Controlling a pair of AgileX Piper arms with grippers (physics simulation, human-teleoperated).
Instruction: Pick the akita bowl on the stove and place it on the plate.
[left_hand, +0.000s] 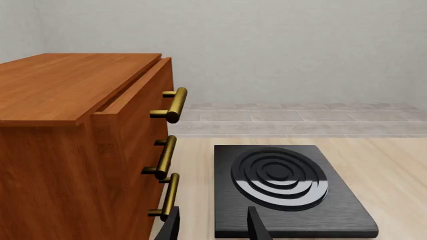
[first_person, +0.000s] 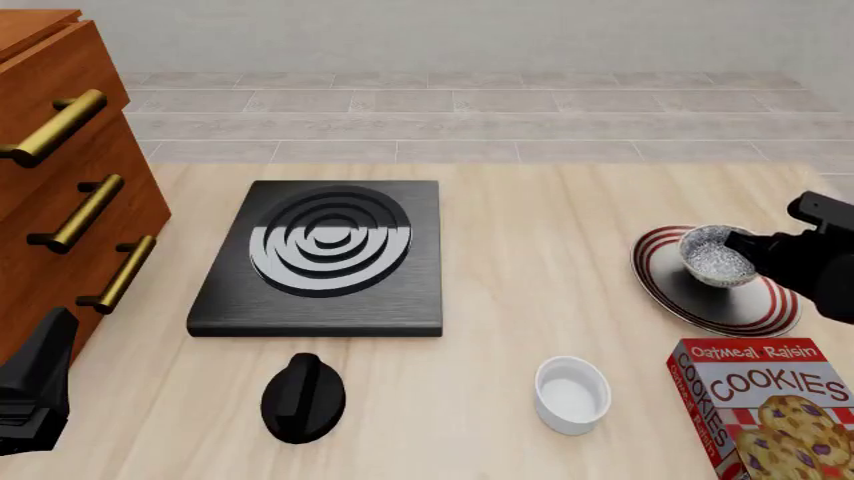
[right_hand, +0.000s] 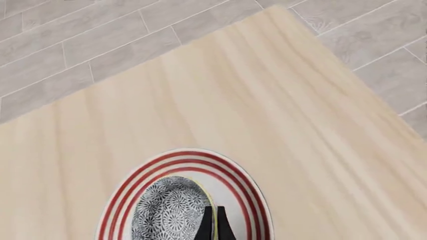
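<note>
Left wrist view: left gripper (left_hand: 213, 225) hangs low over the table, fingers spread apart with nothing between them. The stove (left_hand: 288, 192) lies just ahead, bare on top. A wooden drawer cabinet (left_hand: 73, 145) with brass handles (left_hand: 171, 106) stands beside it.

Front view: akita bowl (first_person: 718, 256) is over the plate (first_person: 714, 300) at the table's right side, well apart from the stove. Right gripper (first_person: 754, 245) touches the bowl's right rim. A black knob (first_person: 303, 397), a white ramekin (first_person: 571, 394) and a cookie box (first_person: 774, 410) sit nearer the front.

Right wrist view: the fingertips (right_hand: 215, 227) are pinched together on the bowl's rim, clamping it; the bowl sits inside the plate's red stripes.
</note>
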